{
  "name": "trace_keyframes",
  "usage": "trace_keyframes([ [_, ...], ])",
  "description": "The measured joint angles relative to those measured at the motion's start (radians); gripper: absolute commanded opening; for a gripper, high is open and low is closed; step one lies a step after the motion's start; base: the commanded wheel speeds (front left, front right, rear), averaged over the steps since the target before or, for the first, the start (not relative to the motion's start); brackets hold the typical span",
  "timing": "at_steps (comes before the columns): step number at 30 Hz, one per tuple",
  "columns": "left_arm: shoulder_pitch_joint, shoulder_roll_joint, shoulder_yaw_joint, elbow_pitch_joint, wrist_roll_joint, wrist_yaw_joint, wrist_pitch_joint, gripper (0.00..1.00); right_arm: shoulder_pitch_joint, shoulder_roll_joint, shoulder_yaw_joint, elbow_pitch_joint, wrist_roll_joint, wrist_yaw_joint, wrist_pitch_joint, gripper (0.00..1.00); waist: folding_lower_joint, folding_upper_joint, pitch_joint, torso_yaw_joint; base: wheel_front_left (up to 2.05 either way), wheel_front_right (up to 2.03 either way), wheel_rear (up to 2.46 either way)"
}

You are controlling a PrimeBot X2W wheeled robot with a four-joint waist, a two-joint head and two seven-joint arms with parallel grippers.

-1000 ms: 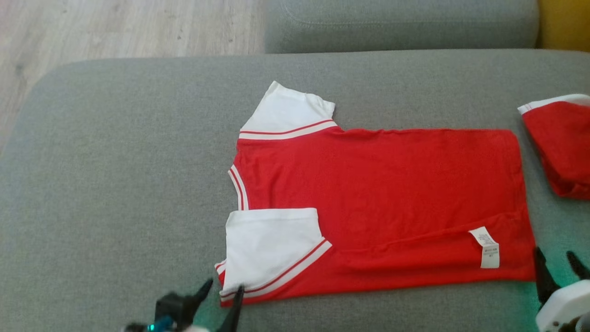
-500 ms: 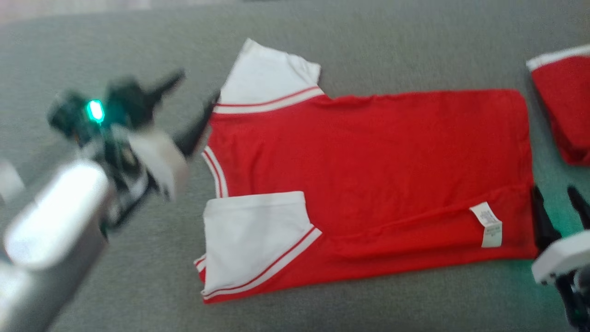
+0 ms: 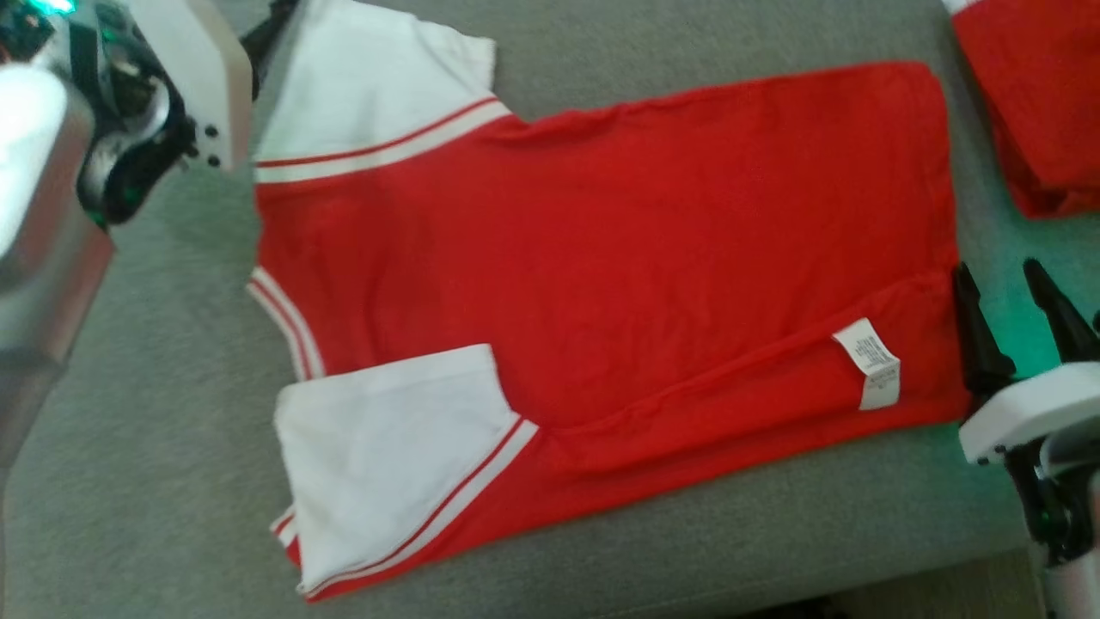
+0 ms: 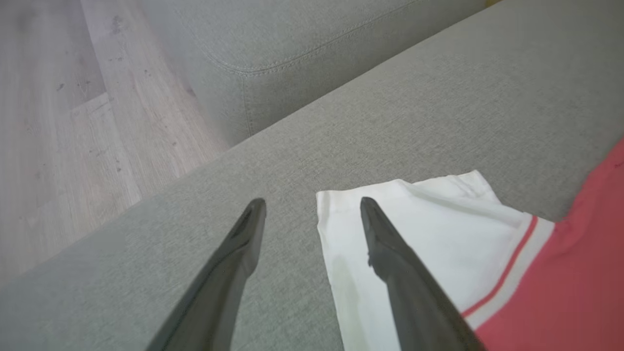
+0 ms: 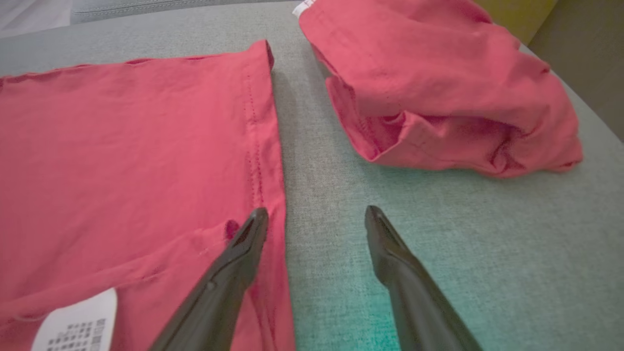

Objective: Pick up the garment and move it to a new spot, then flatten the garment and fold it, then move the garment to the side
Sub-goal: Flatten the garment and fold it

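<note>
Left end effector (image 4: 312, 202) spread astride sleeve (image 4: 453, 224) edge (white), garment (image 3: 644, 241) flat

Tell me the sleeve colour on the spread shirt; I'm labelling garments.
The sleeves are white with a red stripe; head view shows it best.

red garment (image 3: 619, 241), white sleeves (image 3: 387, 447), grey sofa (image 3: 155, 430)

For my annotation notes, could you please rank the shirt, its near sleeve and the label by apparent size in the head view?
1. shirt
2. near sleeve
3. label
The gaps are plain, so nearness to the camera does not affect the order.
</note>
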Motion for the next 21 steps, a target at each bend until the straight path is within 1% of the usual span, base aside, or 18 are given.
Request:
trace_keyframes([
  [4, -0.049, 0.0, -0.049, 0.052, -0.011, -0.007, 0.025, 1.0, -0.025, 0.003, 0.008, 0.002, 0.0, 0.0, -0.015, 1.0, -0.0001, 0.0, 0.038, -0.041, 0.0, 0.0, 0.0],
  [9, -0.085, 0.012, -0.104, 0.105, -0.016, -0.007, 0.029, 1.0, -0.028, 0.011, 0.012, 0.021, 0.0, 0.0, -0.036, 1.0, -0.0002, 0.0, 0.067, -0.085, 0.0, 0.0, 0.0],
  [16, -0.106, 0.026, -0.137, 0.161, -0.029, -0.007, 0.039, 1.0, -0.037, 0.021, 0.015, 0.042, 0.0, 0.0, -0.05, 1.0, -0.0003, 0.0, 0.082, -0.109, 0.0, 0.0, 0.0],
  [17, -0.109, 0.027, -0.139, 0.166, -0.032, -0.007, 0.039, 0.98, -0.039, 0.021, 0.015, 0.042, 0.0, 0.0, -0.051, 1.0, -0.0003, 0.0, 0.082, -0.11, 0.0, 0.0, 0.0],
  [18, -0.113, 0.027, -0.14, 0.171, -0.036, -0.007, 0.044, 0.85, -0.039, 0.021, 0.015, 0.043, 0.0, 0.0, -0.051, 1.0, -0.0003, 0.0, 0.083, -0.109, 0.0, 0.0, 0.0],
  [19, -0.117, 0.027, -0.14, 0.175, -0.042, -0.007, 0.047, 0.65, -0.039, 0.021, 0.015, 0.045, 0.0, 0.0, -0.051, 1.0, -0.0003, 0.0, 0.083, -0.109, 0.0, 0.0, 0.0],
  [20, -0.122, 0.027, -0.14, 0.18, -0.05, -0.007, 0.046, 0.37, -0.039, 0.021, 0.015, 0.047, 0.0, 0.0, -0.056, 1.0, -0.0003, 0.0, 0.084, -0.109, 0.0, 0.0, 0.0],
  [21, -0.123, 0.027, -0.14, 0.184, -0.056, -0.007, 0.046, 0.15, -0.039, 0.021, 0.015, 0.049, 0.0, 0.0, -0.058, 1.0, -0.0003, 0.0, 0.084, -0.109, 0.0, 0.0, 0.0],
])
